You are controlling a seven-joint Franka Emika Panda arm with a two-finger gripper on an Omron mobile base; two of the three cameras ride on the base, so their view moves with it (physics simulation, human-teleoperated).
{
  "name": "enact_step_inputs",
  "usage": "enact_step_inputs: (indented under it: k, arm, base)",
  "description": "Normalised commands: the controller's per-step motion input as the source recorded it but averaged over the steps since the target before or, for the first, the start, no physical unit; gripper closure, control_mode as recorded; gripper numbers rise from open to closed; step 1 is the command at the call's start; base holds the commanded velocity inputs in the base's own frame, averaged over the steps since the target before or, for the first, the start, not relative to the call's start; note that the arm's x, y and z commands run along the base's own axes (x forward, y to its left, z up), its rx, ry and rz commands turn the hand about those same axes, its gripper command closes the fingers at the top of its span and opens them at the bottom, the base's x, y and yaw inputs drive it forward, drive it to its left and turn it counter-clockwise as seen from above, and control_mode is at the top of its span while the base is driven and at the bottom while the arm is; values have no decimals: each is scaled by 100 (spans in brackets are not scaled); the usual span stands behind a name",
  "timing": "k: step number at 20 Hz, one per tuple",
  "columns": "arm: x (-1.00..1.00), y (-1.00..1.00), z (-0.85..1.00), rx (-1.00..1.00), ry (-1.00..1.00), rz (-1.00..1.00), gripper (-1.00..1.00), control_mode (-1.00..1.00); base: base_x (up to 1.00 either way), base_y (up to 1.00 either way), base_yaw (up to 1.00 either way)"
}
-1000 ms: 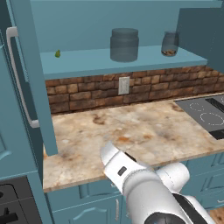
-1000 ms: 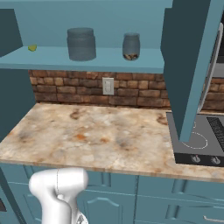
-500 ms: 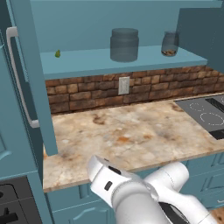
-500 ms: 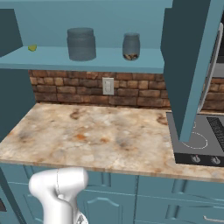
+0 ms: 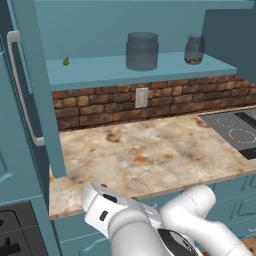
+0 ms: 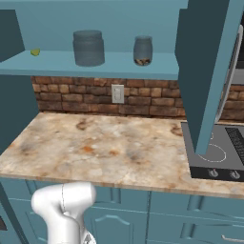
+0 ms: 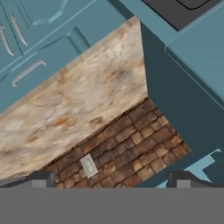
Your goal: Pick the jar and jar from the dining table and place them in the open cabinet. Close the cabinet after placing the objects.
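While my gripper [image 7: 109, 177] hangs with its two dark fingertips [image 7: 41, 178] spread wide and nothing between them, I see past them to the brick wall [image 7: 131, 144] with a white outlet [image 7: 88, 166] and, beyond, the marbled counter [image 7: 83, 96]. That view is rolled, so the teal drawer fronts [image 7: 39, 39] with short silver handles sit at its top left and a dark oven front at its top right.

From the left base view I see my arm [image 5: 150, 225] folded low against the counter's front edge, below the stone top. In the right base view its white elbow shows at the bottom left, in front of the lower doors.

Both jars stand on the shelf [image 5: 100, 70] of the open cabinet, upright and lidded. I find the big jar [image 5: 142, 51], smoky grey, near the middle of the shelf, and the small jar [image 5: 193, 50], clear with a brownish bottom, well to its right near the shelf's right end. They stand apart. A small green thing [image 5: 65, 61] lies toward the shelf's left end.

The left door [image 5: 30, 90] stands swung out, its long silver handle [image 5: 20, 90] facing me. The right door [image 6: 205, 71] also stands open, hanging over the cooktop's left edge in the right base view.
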Motion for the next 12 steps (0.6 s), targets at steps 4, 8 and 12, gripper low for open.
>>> enact_step_inputs:
  k: [4, 8, 12]
  arm:
    - [18, 43, -8, -1, 0, 1, -100, -100]
    - [9, 48, -12, -3, 0, 1, -100, -100]
    - [8, 50, -12, -3, -1, 0, -100, -100]
  base:
    - [0, 0, 0]
    - [0, 0, 0]
    - [0, 0, 0]
